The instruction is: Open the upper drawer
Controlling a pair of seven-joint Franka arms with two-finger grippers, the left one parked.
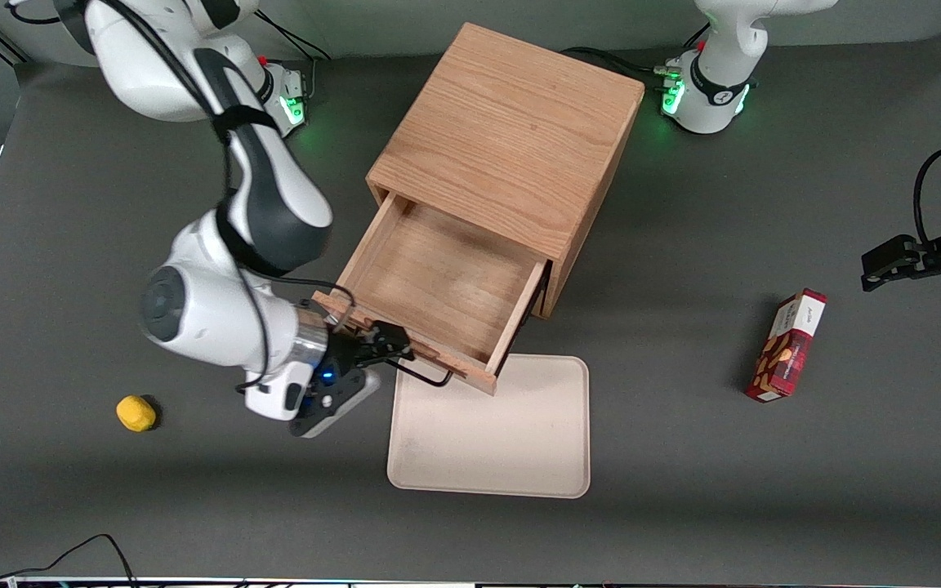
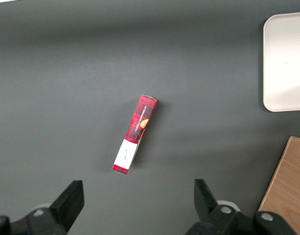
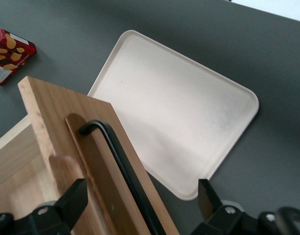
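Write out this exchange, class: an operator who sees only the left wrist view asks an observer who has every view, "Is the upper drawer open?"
Observer: Yes. The upper drawer stands pulled far out of the cabinet.
Operator: Where is the gripper?
Observer: The gripper is at the drawer's front, open, with its fingers on either side of the black wire handle and not clamping it.
Operator: Is anything else out of my sight?
Observer: A small yellow object lies toward the working arm's end of the table.
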